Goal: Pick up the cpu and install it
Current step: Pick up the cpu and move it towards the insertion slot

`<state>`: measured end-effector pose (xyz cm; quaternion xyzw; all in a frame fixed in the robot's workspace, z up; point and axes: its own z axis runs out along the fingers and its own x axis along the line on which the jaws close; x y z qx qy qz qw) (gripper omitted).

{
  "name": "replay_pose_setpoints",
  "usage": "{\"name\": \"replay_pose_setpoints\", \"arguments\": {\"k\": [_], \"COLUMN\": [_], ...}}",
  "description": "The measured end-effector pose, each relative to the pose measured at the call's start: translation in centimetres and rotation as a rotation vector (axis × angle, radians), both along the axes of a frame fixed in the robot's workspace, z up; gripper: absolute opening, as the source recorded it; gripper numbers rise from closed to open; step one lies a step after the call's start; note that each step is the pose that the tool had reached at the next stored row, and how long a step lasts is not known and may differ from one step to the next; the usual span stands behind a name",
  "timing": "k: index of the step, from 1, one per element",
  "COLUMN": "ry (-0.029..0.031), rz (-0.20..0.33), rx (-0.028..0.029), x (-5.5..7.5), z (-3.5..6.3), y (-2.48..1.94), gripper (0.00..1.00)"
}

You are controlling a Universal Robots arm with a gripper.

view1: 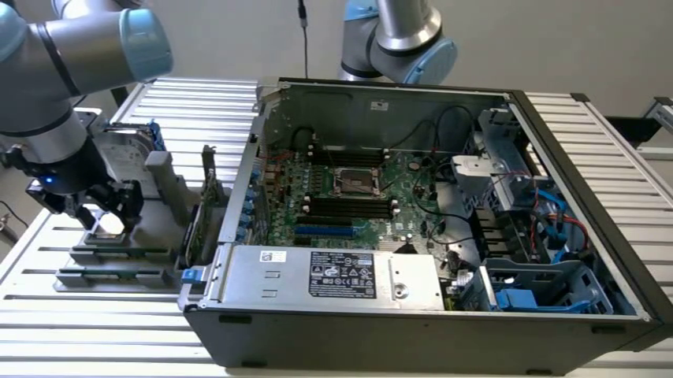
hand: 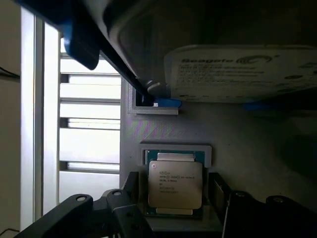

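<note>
"Seagate" on hard drive (hand: 237,74) label; cpu (hand: 175,184) print unreadable

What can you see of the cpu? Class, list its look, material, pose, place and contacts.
The cpu is a small flat square chip: a silver-grey metal lid with faint printed lines, over a thin greenish board edge. It lies flat, lid up, in a pale-rimmed seat of the grey holder, outside the computer case. The open gripper hangs over it, a finger on either side, not gripping.

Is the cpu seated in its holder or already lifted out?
In its holder. The cpu lies flat in the grey holder recess, with the open pincer straddling it, fingers not closed on it.
</note>
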<state>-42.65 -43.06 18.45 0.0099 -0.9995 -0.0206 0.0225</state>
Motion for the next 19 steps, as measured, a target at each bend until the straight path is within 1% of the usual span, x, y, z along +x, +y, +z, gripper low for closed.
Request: {"name": "replay_pose_setpoints", "arguments": {"k": [2,4,9,10,11,12,13,19], "ry": [0.0007,0.0012,0.0013,0.0013,0.0014,0.0015,0.0015,0.0013], "rz": [0.000,0.000,0.000,0.000,0.000,0.000,0.000,0.000], "rx": [-0.0023,-0.0034,-0.0043,-0.0045,-0.0046,-0.0047,-0.0046,-0.0044], "x": [0.03,0.04,0.07,0.08,0.08,0.08,0.09,0.09], "z": [0.00,0.01,0.00,0.00,0.01,0.01,0.01,0.01], "y": [0.00,-0.01,0.00,0.00,0.00,-0.01,0.00,0.00], "gripper": [0.67,0.67,0.67,0.65,0.59,0.59,0.55,0.55]}}
